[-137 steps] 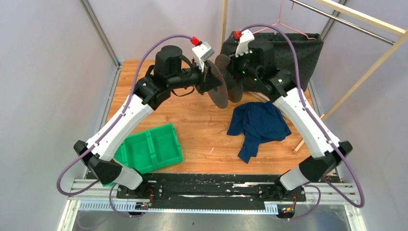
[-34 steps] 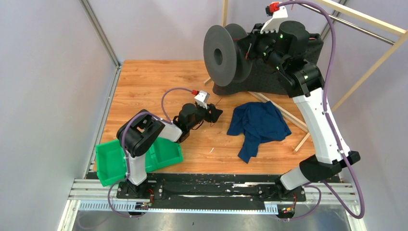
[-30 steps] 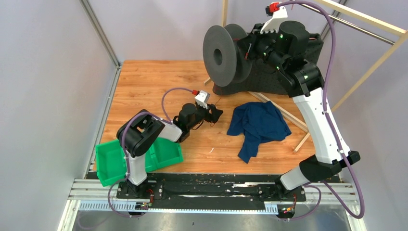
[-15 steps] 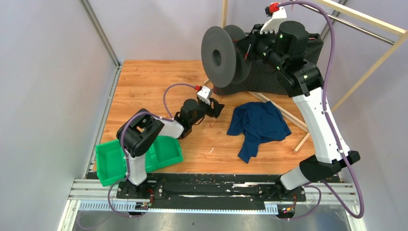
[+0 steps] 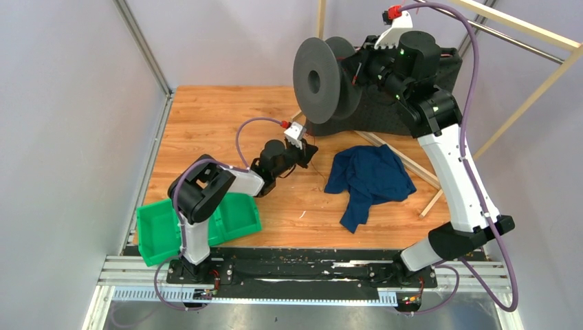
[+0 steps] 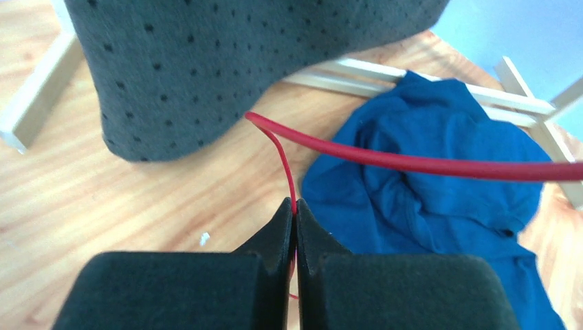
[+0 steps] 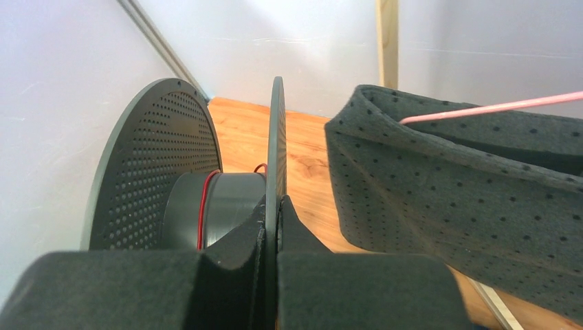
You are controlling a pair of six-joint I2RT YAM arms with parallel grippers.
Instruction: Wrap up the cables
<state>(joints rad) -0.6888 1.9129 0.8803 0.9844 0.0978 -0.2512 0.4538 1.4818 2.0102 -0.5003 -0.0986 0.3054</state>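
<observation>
My right gripper [image 5: 357, 67] is shut on the rim of one flange of the dark grey spool [image 5: 317, 79] and holds it high at the back. In the right wrist view the fingers pinch that flange [image 7: 276, 130], and a turn of red cable [image 7: 202, 206] lies on the hub. My left gripper [image 5: 308, 152] is low over the table's middle, shut on the thin red cable [image 6: 385, 159]. The cable runs up out of the fingertips, bends and leaves to the right. No dark cable shows.
A blue cloth [image 5: 368, 175] lies right of the left gripper. A dark dotted fabric bag [image 5: 412, 103] hangs on a wooden frame [image 5: 402, 157] at the back right. A green bin [image 5: 206, 218] sits at the near left, by the left arm's elbow.
4.6 s ago both grippers were at the spool, high at the back. Since a second ago the left gripper has moved a little farther back and right with the cable; the spool has shifted slightly.
</observation>
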